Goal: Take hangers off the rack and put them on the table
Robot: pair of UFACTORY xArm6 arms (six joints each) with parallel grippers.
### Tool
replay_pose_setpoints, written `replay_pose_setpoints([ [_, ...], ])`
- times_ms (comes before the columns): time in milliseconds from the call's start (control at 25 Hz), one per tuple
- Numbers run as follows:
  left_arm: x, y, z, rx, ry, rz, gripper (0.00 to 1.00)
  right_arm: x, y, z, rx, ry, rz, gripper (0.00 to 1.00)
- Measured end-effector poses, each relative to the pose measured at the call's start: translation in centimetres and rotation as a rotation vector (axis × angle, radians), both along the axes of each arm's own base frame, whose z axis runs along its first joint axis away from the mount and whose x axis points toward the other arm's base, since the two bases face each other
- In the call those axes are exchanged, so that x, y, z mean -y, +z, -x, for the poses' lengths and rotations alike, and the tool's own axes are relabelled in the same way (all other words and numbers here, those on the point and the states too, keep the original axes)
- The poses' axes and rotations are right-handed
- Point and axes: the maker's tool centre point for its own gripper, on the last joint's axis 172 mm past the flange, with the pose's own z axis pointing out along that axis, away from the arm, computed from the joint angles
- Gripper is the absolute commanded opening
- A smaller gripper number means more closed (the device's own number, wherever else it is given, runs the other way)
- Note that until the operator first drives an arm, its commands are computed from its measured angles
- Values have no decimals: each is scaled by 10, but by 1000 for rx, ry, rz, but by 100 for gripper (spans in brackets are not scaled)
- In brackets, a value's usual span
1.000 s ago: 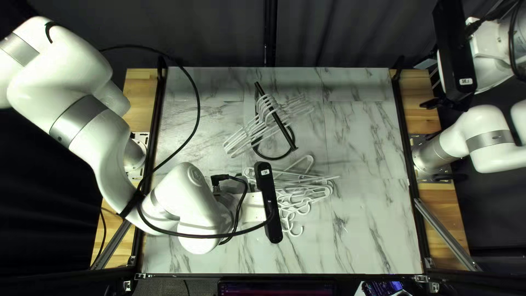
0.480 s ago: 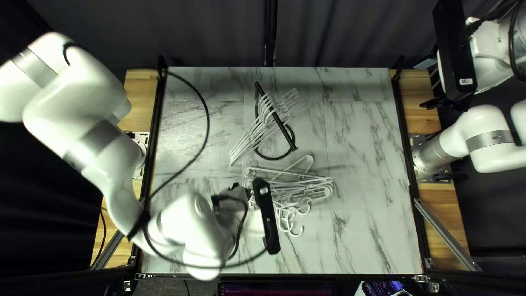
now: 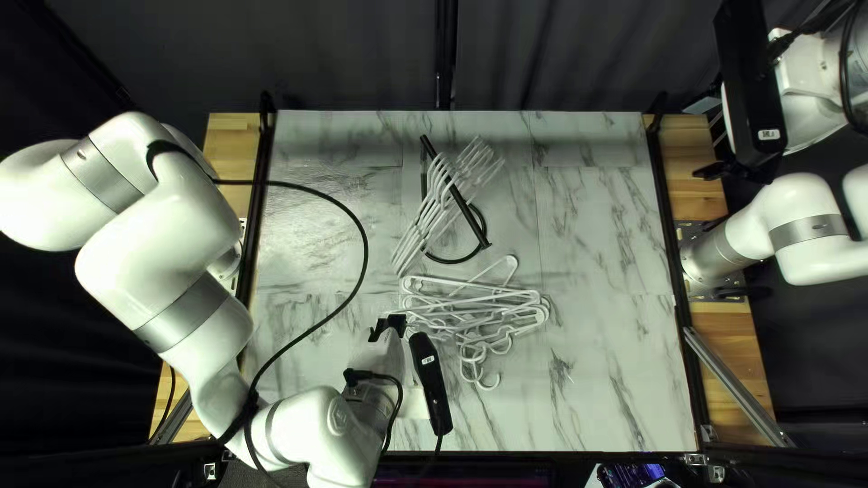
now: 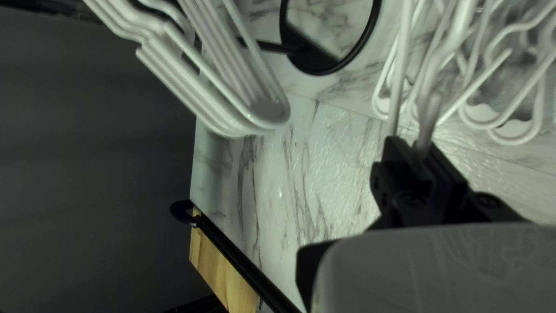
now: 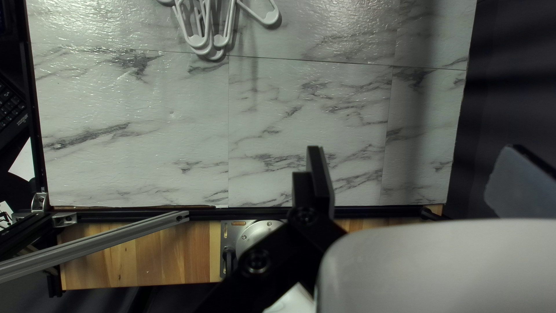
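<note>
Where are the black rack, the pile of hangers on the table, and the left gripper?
black rack (image 3: 472, 222): top left view, lower part of its slanted rod.
pile of hangers (image 3: 475, 308): top left view, middle of the pile.
left gripper (image 4: 419, 150): left wrist view, between its fingertips.

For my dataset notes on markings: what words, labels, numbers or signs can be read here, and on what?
Label on left arm's bar: too small to read.
Label on right arm's bar: too small to read.
Keyboard keys: too small to read.
Hangers, rack, table: no print seen.
</note>
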Motion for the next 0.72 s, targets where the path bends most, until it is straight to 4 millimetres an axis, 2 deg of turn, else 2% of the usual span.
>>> replay_pose_setpoints([
  [240, -2, -16, -2, -26, 14, 2, 0, 0, 0, 0, 0, 0, 0, 100],
  [480, -3, -23, -5, -48, 10, -97, 0, 0, 0, 0, 0, 0, 0, 100],
  [720, -12, -41, -5, -54, -26, -182, 0, 0, 0, 0, 0, 0, 0, 100],
])
